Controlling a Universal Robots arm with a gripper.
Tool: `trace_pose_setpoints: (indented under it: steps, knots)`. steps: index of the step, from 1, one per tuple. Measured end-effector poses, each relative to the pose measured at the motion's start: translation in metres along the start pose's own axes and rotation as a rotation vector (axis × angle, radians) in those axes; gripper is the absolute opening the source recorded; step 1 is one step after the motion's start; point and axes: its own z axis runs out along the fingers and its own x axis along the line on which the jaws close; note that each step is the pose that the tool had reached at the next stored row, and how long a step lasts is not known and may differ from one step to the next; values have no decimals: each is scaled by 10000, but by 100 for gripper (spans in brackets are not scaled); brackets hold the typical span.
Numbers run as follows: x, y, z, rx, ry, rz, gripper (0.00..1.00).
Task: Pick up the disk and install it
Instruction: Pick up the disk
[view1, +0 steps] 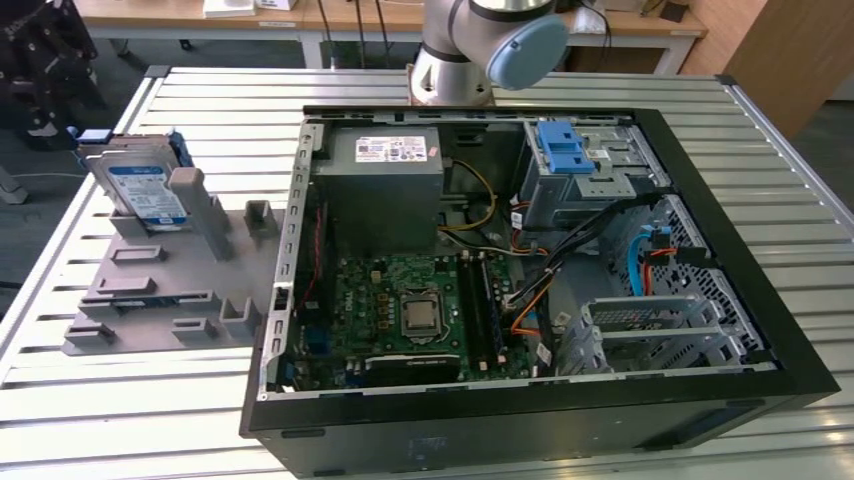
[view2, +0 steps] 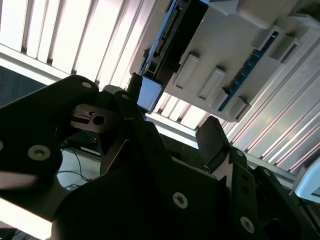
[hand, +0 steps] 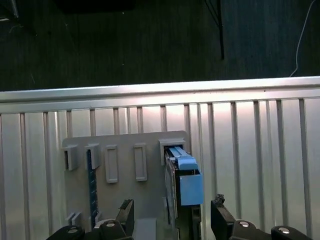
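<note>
1. Gripper (hand: 172, 205): in the first wrist view its two black fingertips (hand: 126, 210) stand wide apart. Nothing is clamped between them.
2. The disk (hand: 186, 172) appears edge-on in the gap between those fingertips, nearer one than the other. No contact with either is visible. The blue end of its frame faces the camera.
3. In the second wrist view the same blue end of the disk (view2: 149, 93) shows just past the gripper's black body.
4. Seating: the disk (view1: 144, 192) stands upright on its edge in a slot of the grey fixture (view1: 160, 290). Its white-and-blue label is visible in the exterior view. It sits at about ten o'clock from that view's centre, outside the computer case (view1: 534, 432) and not yet installed.
5. The grey fixture lies flat on the slatted metal table (view1: 534, 85), just beside the case at the case's nine o'clock, toward the exterior view's left.
6. The case lies on its side with the interior exposed.
   - Power supply (view1: 387, 190): about eleven o'clock.
   - Motherboard (view1: 400, 310): about seven o'clock.
   - Blue bracket (view1: 563, 150): in the drive bay, about one o'clock.
   - Metal cage (view1: 647, 330): about four o'clock.
7. The arm (view1: 481, 40) rises from the table at twelve o'clock, beyond the case's far wall.
</note>
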Motion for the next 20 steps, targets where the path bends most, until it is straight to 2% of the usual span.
trace_pose_setpoints:
  steps: [10, 20]
  knots:
    - [-62, 9, 123, 1, -1, -8, 71]
    - [-69, 47, 219, -1, 0, -80, 71]
